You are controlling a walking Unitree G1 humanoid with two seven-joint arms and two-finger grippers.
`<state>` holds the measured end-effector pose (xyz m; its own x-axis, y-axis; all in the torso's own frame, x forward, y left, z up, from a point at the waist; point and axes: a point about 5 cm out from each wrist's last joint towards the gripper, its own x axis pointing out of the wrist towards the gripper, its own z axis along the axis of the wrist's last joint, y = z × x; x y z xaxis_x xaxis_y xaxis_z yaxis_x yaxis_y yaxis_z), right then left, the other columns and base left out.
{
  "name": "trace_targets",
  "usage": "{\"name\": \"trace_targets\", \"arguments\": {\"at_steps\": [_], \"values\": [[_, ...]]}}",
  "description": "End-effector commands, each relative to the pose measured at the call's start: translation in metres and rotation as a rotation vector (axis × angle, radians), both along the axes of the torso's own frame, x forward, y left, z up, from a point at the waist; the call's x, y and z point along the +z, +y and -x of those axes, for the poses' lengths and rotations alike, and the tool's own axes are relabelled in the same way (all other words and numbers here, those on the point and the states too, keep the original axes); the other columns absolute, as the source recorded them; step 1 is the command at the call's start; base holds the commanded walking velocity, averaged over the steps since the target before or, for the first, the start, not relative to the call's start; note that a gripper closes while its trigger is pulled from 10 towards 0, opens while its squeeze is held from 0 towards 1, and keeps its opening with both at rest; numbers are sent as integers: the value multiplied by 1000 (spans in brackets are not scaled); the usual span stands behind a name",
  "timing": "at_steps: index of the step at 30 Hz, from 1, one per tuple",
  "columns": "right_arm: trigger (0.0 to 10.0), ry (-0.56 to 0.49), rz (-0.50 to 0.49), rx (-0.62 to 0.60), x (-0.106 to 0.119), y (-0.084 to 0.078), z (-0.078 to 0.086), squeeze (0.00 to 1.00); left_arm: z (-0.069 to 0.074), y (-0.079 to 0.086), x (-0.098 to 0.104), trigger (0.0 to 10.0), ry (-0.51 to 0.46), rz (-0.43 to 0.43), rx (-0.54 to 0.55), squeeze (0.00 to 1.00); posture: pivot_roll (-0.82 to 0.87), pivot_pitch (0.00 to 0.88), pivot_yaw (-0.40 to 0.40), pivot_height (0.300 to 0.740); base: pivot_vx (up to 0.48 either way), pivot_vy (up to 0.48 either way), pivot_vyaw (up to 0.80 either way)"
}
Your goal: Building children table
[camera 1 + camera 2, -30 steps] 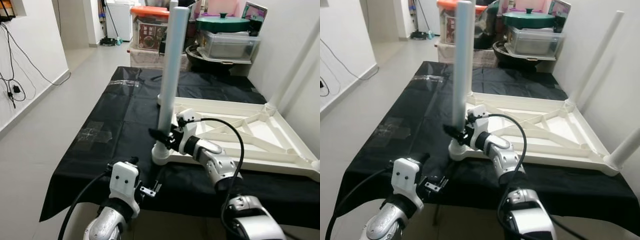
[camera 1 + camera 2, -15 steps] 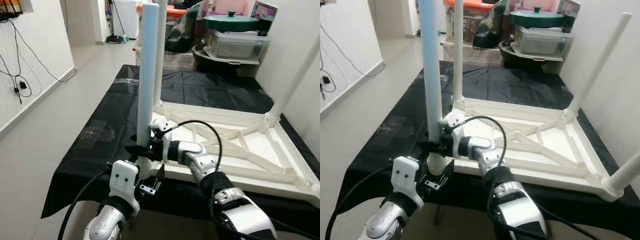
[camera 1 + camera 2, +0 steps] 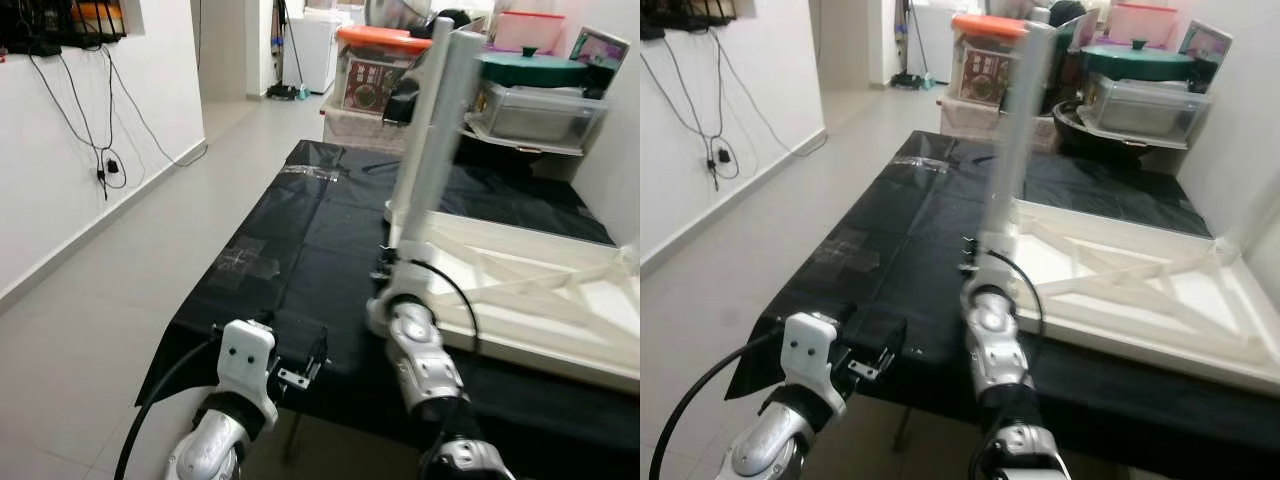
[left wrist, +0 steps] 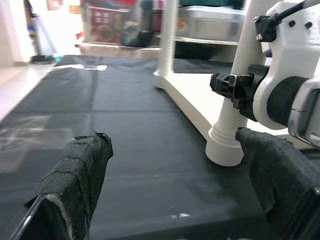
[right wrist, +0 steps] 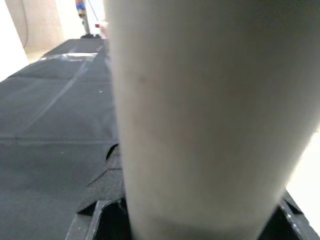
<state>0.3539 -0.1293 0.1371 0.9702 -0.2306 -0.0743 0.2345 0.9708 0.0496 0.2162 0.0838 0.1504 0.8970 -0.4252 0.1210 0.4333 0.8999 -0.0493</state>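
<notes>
An upturned white tabletop [image 3: 530,290] lies on a table draped in black cloth [image 3: 300,240], and everything here is placed relative to it. Its underside ribs face up. At its near left corner a white leg [image 3: 430,140] stands upright in its socket, leaning a little. A second leg [image 4: 167,37] stands at the far left corner, seen in the left wrist view.

The right gripper [image 4: 235,90] is clamped around the near leg low down, just above the socket collar. In the right wrist view the leg [image 5: 210,110] sits tight between the black fingers [image 5: 100,220], touching both.

The left gripper [image 4: 170,185] hovers over the cloth's near edge, to the left of the tabletop's near corner and apart from it. Its two taped fingers [image 4: 80,175] are spread wide with nothing between them.

To the left of the tabletop the cloth lies flat and bare as far as its left edge, beyond which is open grey floor [image 3: 110,300] up to a white wall with hanging cables [image 3: 100,150]. Behind the tabletop, past the cloth's far edge, storage boxes and lidded tubs [image 3: 520,95] are stacked close together. The tabletop's near edge lies close to the cloth's near edge.
</notes>
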Motion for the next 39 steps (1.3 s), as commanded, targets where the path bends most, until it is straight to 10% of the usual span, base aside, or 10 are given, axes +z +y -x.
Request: {"name": "trace_targets", "arguments": {"at_steps": [1, 4, 5, 7, 8, 14, 23, 26, 27, 39], "values": [[10000, -15, -54, 75, -3, 33, 7, 0, 0, -1, -4, 10000, 17, -2, 2, 0, 137, 0, -99, 740, 0, 0, 0], [10000, -22, -63, 150, -4, 45, 7, 0, 0, 0, -4, 10000, 18, -3, 3, 0, 137, 0, -99, 740, 0, 0, 0], [10000, -46, -136, 342, -4, 64, 2, 353, 1, 0, -5, 10000, 20, -4, 3, 0, 136, 0, -99, 740, 0, 0, 0], [10000, -58, -172, 403, -3, 67, 0, 353, 1, 0, -5, 10000, 20, -4, 3, 0, 136, 0, -99, 740, 0, 0, 0], [10000, -61, -225, 520, 0, 69, -4, 0, 0, 0, -5, 10000, 20, -3, 3, 0, 136, 0, -100, 740, 0, 0, 0], [10000, 39, -214, 1268, 11, 60, 0, 0, 0, 0, -5, 10000, 19, -4, -1, 0, 137, 0, -100, 740, 0, 0, 0], [10000, 137, -49, 1535, 10, 66, 5, 0, 1, -1, -4, 10000, 18, -4, -4, 0, 153, 0, -109, 740, 0, 0, 0], [10000, 151, 3, 1550, 8, 73, 4, 0, 1, 0, -4, 10000, 18, -5, -1, 0, 160, 0, -114, 740, 0, 0, 0], [0, 145, 29, 1506, 6, 82, 2, 0, 2, 0, -4, 10000, 19, -6, 2, 0, 163, 0, -114, 740, 0, 0, 0], [0, 14, 0, 757, 10, 65, -26, 0, 6, 1, -7, 10000, 24, -9, 5, 0, 148, 0, -106, 740, 0, 0, 0]]}}
